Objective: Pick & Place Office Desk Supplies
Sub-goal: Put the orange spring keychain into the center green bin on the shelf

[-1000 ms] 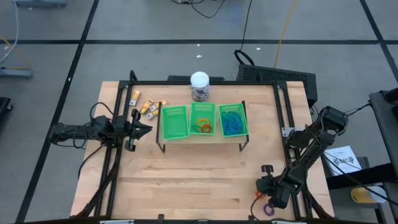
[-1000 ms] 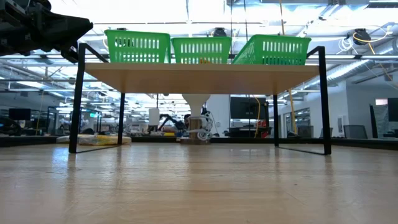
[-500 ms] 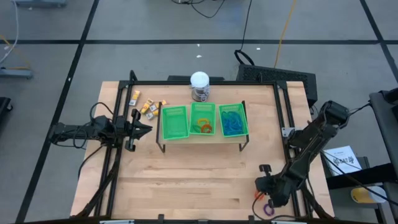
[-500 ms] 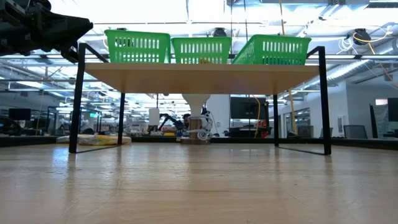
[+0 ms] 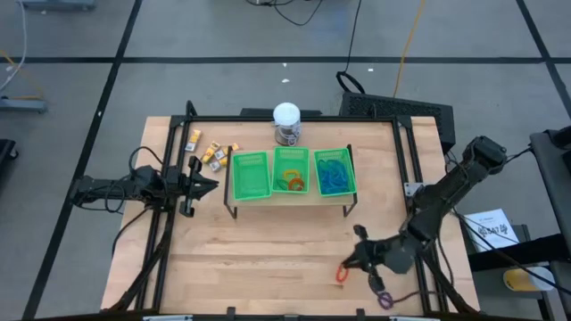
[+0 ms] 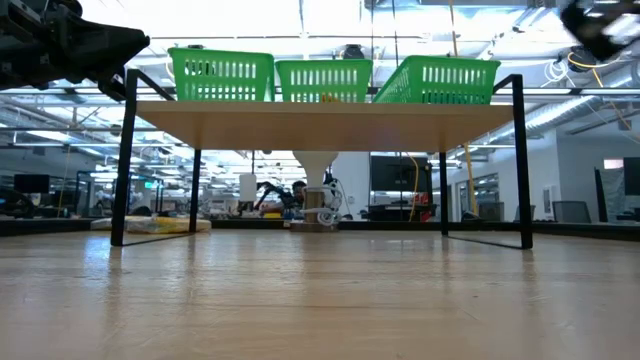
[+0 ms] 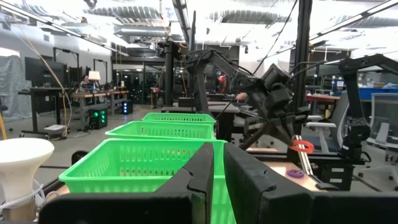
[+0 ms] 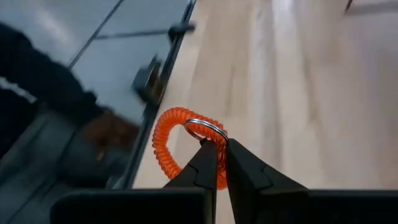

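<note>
Above table [image 5: 268, 259], tool-pinched [image 8: 216, 163] orange ring [image 8: 171, 152] upright

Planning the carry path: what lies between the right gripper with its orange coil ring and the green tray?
Only bare wooden table lies between the right gripper, orange coil ring and green tray, seen in the high view.

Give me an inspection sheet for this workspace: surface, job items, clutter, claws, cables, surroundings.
Surface: light wooden tabletop, with a raised shelf carrying three green mesh baskets.
Job's things: orange coiled ring in the right claw; purple ring at the near edge; yellow-and-white blocks left of the baskets; rings and blue loops in the middle and right baskets.
Clutter: white-topped round jar behind the baskets.
Claws: right claw shut on the orange coiled ring; left claw slightly open, empty, at the left side.
Cables: black and yellow cables on the floor.
Surroundings: grey floor, lab benches.
</note>
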